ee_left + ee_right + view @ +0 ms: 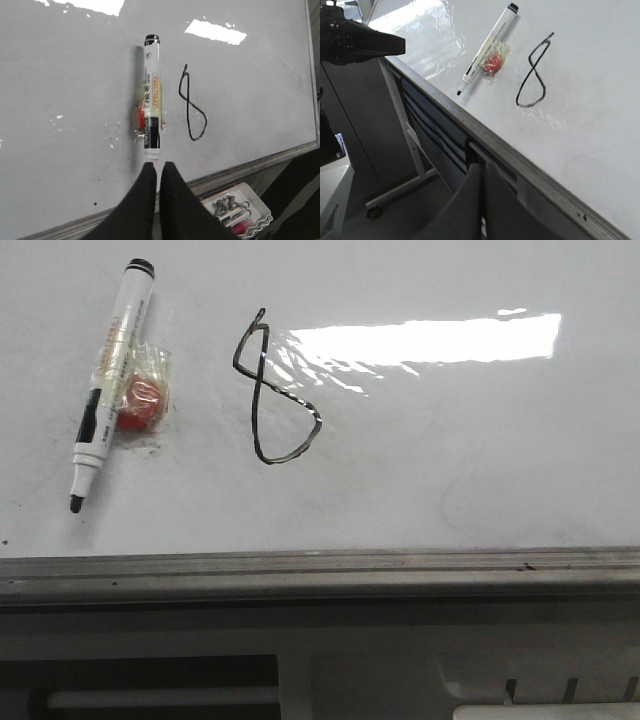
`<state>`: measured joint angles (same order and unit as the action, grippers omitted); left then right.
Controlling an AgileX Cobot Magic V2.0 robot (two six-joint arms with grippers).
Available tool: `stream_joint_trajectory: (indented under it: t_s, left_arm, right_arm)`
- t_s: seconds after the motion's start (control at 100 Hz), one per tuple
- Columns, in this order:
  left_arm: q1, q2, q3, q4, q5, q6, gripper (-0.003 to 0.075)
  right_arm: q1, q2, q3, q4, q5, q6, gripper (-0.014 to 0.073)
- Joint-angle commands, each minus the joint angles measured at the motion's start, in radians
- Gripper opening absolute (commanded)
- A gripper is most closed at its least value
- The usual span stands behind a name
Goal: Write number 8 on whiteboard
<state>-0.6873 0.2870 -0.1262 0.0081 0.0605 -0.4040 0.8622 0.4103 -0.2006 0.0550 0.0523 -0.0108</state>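
The 8 (272,392) is drawn in thin black line on the whiteboard (480,460), slanted, its lower loop bigger than the upper. To its left lies the pen (110,375), uncapped, tip toward the board's grey rail (320,565), with a red thing in clear wrap (140,405) touching its side. My left pincer (159,172) hangs well away from the pen, fingers pressed together on nothing. My right pincer (482,175) is off the board, beyond the rail, also clenched and empty.
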Motion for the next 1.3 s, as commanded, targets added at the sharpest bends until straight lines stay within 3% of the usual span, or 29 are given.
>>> stream_joint_trajectory:
  t_s: [0.0, 0.41, 0.53, 0.63, 0.8, 1.1, 1.29]
  left_arm:
    - [-0.001, 0.007, -0.01, -0.008, -0.07, -0.004, -0.002]
    - [-0.001, 0.007, 0.028, -0.001, -0.072, -0.004, -0.002]
    - [0.027, -0.009, 0.032, -0.008, -0.008, -0.004, -0.002]
    - [0.106, -0.056, 0.032, -0.008, 0.059, 0.07, -0.002]
    - [0.285, -0.131, 0.041, -0.06, 0.061, 0.423, -0.002]
    - [0.658, -0.253, 0.159, -0.069, -0.043, 0.433, -0.002]
    - [0.774, -0.32, 0.159, -0.029, 0.183, 0.431, -0.002]
  right_arm:
    - [0.0, 0.003, -0.008, -0.013, -0.085, -0.009, -0.0063]
    - [0.0, 0.003, -0.006, -0.013, -0.068, -0.009, -0.0063]
    - [0.0, 0.003, -0.006, -0.013, -0.068, -0.009, -0.0063]
    - [0.0, 0.003, -0.006, -0.013, -0.068, -0.009, -0.0063]
    - [0.0, 0.003, -0.006, -0.013, -0.068, -0.009, -0.0063]
    - [0.0, 0.003, -0.006, -0.013, -0.068, -0.009, -0.0063]
    - [0.0, 0.003, -0.006, -0.013, -0.068, -0.009, -0.0063]
